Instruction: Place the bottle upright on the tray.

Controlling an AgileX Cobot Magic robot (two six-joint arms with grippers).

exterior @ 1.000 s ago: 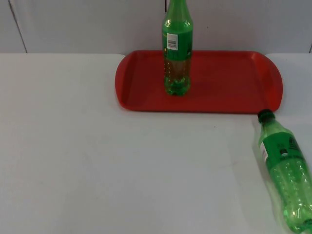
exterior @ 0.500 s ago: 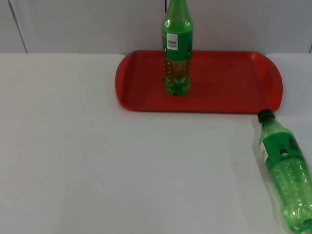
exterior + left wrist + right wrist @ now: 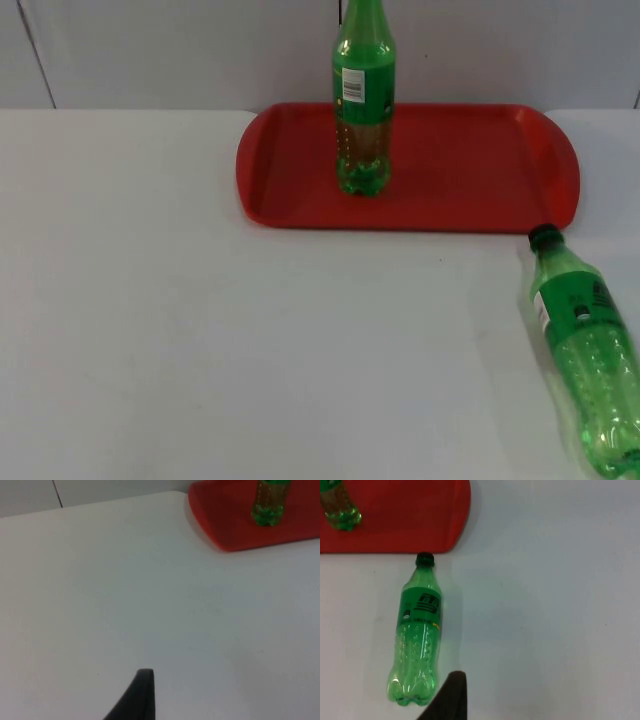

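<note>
We see a red plastic tray with rounded corners (image 3: 480,165) lying flat at the far edge of the white bench (image 3: 200,330), right of the middle, close against the grey partition wall (image 3: 150,50). A green plastic bottle with a green label (image 3: 363,100) stands upright on the tray, in its left half, with its base on the tray floor.

A second green plastic bottle with a dark cap and a green label (image 3: 585,350) lies on its side on the bench, off the tray, near the bench's right edge. Its cap points toward the tray's near right corner and sits just beside the rim; we cannot tell whether they touch. Its base points toward the near edge of the bench. In the right wrist view this lying bottle (image 3: 417,635) shows along its whole length, with the tray's corner (image 3: 405,515) beyond its cap and the foot of the upright bottle (image 3: 339,510) on the tray.

The right end effector (image 3: 451,695) hangs over the bench close to the lying bottle's base, gripping nothing; we cannot tell whether it is apart or together.

The left end effector (image 3: 142,695) hangs over bare bench, well apart from the tray (image 3: 235,525) and the upright bottle (image 3: 269,505); again we cannot tell its state
</note>
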